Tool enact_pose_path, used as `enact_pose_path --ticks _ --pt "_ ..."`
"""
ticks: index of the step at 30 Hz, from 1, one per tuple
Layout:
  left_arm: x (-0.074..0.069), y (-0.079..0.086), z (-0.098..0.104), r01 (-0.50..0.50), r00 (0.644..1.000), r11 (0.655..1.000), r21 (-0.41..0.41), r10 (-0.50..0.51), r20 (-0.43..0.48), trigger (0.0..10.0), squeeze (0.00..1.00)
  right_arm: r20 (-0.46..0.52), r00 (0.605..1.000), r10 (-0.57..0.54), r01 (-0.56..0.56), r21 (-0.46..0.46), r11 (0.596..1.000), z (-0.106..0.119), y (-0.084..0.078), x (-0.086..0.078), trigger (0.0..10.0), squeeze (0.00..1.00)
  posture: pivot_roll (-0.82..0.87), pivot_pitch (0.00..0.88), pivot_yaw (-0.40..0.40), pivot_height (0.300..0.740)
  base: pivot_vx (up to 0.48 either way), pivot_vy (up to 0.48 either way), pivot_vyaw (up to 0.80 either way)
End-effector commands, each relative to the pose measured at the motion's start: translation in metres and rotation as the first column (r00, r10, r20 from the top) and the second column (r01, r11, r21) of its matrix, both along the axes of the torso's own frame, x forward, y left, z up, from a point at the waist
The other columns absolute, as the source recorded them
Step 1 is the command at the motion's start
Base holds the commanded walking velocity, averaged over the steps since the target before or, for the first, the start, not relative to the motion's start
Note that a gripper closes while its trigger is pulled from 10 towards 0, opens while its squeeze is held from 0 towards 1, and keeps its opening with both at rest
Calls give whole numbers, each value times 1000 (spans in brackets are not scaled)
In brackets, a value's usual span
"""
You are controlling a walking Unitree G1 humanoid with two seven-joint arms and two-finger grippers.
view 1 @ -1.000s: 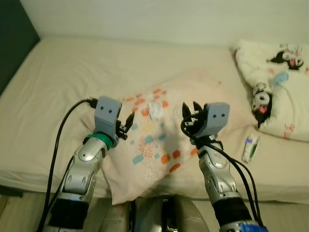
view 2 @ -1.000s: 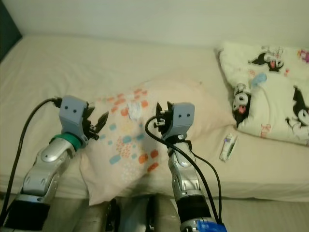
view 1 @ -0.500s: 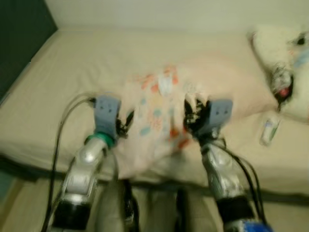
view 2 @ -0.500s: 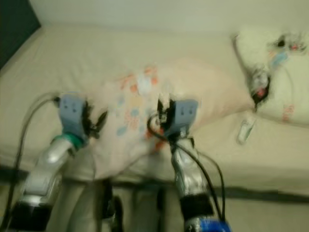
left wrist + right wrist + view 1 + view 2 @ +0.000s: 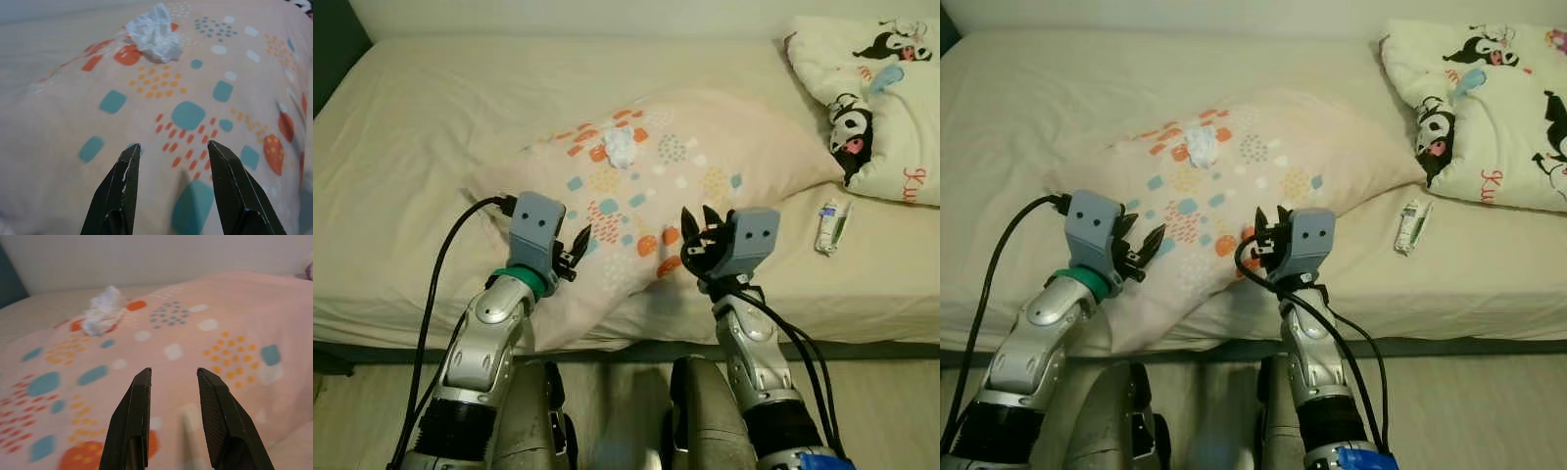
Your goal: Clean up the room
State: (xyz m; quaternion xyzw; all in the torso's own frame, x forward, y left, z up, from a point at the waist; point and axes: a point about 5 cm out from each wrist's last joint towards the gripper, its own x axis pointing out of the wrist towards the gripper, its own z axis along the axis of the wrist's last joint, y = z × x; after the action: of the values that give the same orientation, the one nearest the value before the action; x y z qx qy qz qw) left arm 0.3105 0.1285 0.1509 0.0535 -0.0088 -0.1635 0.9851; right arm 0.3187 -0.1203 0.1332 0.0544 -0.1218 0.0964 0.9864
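cleanup looks barely begun: crumpled white tissue (image 5: 620, 146) sits on top of the patterned pillow (image 5: 705, 147), which lies mid-bed and overhangs the bed's (image 5: 431, 117) near edge. a small tube (image 5: 828, 226) lies on the sheet toward the right edge, just beside the cartoon-print pillow (image 5: 876, 108) in the far right corner. left tool (image 5: 574, 249) and right tool (image 5: 697, 238) hover over the pillow's near end, fingers parted narrowly, holding nothing. tissue and tube seem left to collect

Two silver arms carry blue-grey wrist boxes and black cables. The left arm (image 5: 495, 323) wears a green collar. Black fingers (image 5: 122, 191) taper to points.
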Motion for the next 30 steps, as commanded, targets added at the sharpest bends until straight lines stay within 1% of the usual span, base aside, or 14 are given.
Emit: enact_pose_path --ticks 1,7,9,10,11,12,15,16,20,21,22,23,25,30 --pt "-1 1 -7 -5 1000 1000 4 5 -29 10000 0 -2 1000 8 -7 9 1000 -2 1 -2 10000 0 -7 126 40 615 0 0 0" --pt "4 3 7 -45 999 998 -45 46 10 10000 0 86 995 47 -45 -35 998 23 6 4 10000 0 -8 131 44 615 0 0 0" --pt "11 6 24 -84 994 993 -79 89 57 10000 0 138 988 73 -67 -46 997 41 9 13 10000 0 -2 138 48 615 0 0 0" --pt "11 6 24 -84 994 993 -79 89 57 10000 0 138 988 73 -67 -46 997 41 9 13 10000 0 -2 138 48 615 0 0 0" --pt "15 9 33 -101 991 992 -80 108 83 10000 0 142 986 86 -80 -50 996 46 10 20 10000 0 3 141 49 615 0 0 0" --pt "17 11 40 -106 988 992 -67 113 106 10000 0 134 986 103 -98 -38 994 50 11 27 10000 0 8 144 51 615 0 0 0" --pt "18 12 44 -108 986 993 -58 114 120 10000 0 128 985 114 -111 -29 993 52 12 31 10000 0 12 146 50 615 0 0 0" --pt "15 11 51 -81 987 996 -31 85 133 10000 0 48 991 126 -127 11 992 53 11 51 10000 0 45 170 48 615 0 0 0" --pt "13 11 53 -72 988 997 -25 75 136 10000 0 18 992 126 -126 25 992 53 10 58 10000 0 58 179 47 615 0 0 0" --pt "8 13 54 -64 989 998 -17 66 135 10000 0 -17 992 125 -124 39 991 54 9 65 10000 318 78 196 44 615 0 0 0" --pt "2 17 55 -63 989 998 -9 63 134 10000 0 -56 991 121 -118 63 991 55 8 71 10000 1000 96 210 41 615 0 0 0" --pt "2 17 55 -63 989 998 -9 63 134 10000 0 -56 991 121 -118 63 991 55 8 71 10000 1000 96 210 41 615 0 0 0" --pt "-7 29 58 -75 988 997 7 74 132 10000 0 -108 984 138 -129 93 987 60 6 81 10000 1000 136 234 35 615 0 0 0" --pt "-17 38 62 -91 988 996 20 87 130 10000 0 -146 975 168 -156 93 983 65 9 87 10000 1000 182 260 24 615 0 0 0"
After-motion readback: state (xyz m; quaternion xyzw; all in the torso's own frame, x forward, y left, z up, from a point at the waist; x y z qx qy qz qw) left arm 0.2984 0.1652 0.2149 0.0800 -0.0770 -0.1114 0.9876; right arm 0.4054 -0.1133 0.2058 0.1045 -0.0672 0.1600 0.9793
